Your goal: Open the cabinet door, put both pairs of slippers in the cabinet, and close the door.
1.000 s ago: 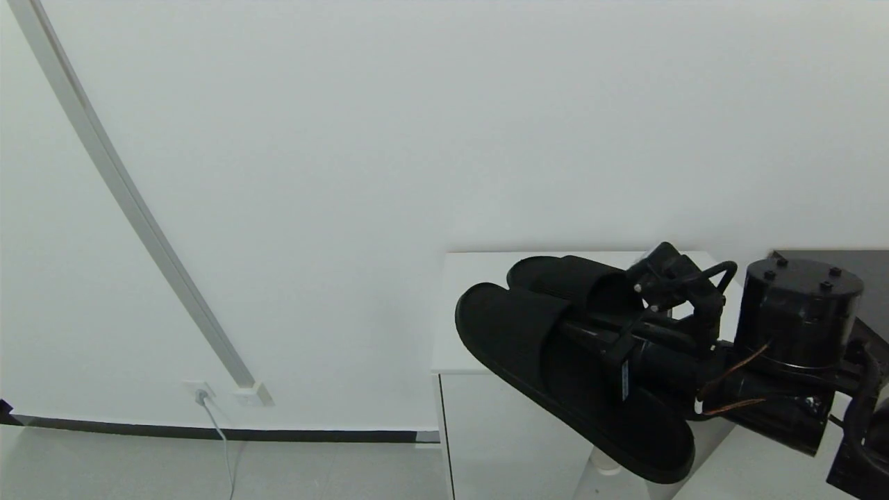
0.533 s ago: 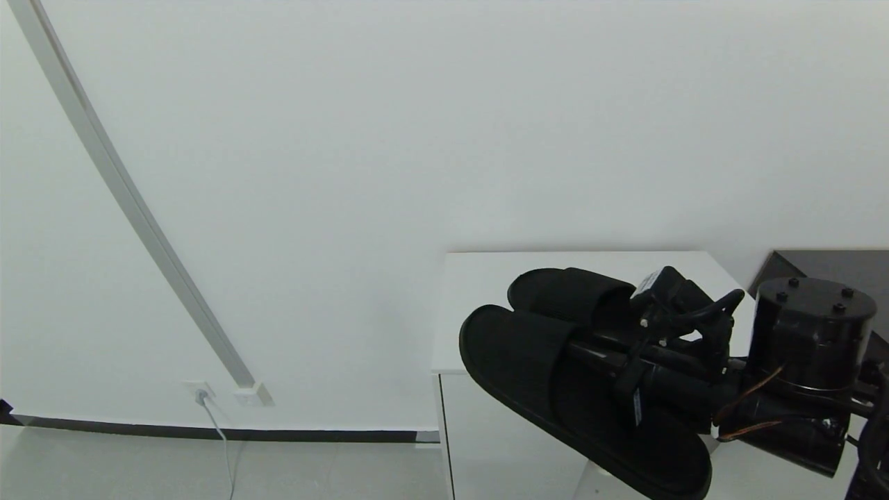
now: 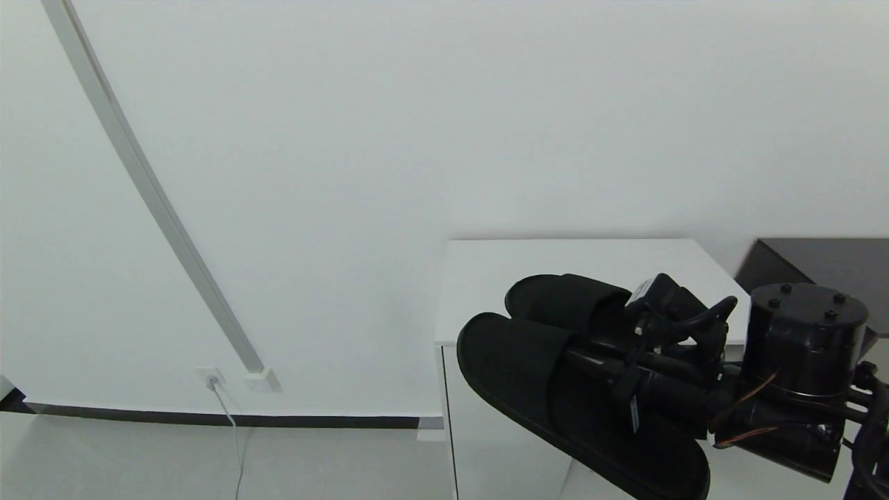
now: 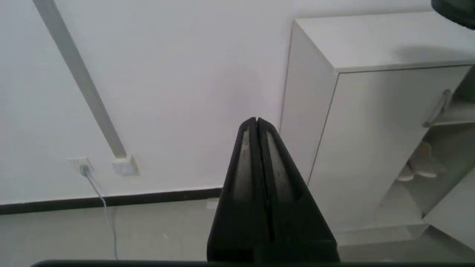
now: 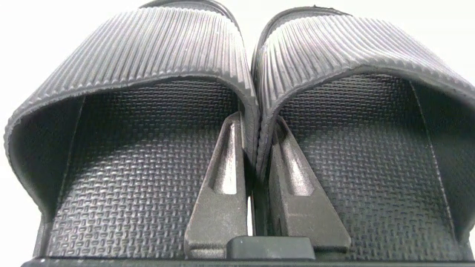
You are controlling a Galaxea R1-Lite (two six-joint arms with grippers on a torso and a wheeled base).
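- Right gripper (image 5: 256, 133) pinches both black slippers (image 3: 521, 347) by their adjoining straps, near the white cabinet (image 3: 555, 260) front edge.
- Left gripper (image 4: 257, 130): fingers pressed together.

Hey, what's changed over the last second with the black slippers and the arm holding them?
The right gripper carried the black slippers downward and slightly to the robot's right, so they now sit lower against the white cabinet. The head camera also shifted, so the wall and cabinet only appear to move. Unchanged: the gripper stays shut on both slippers' straps.
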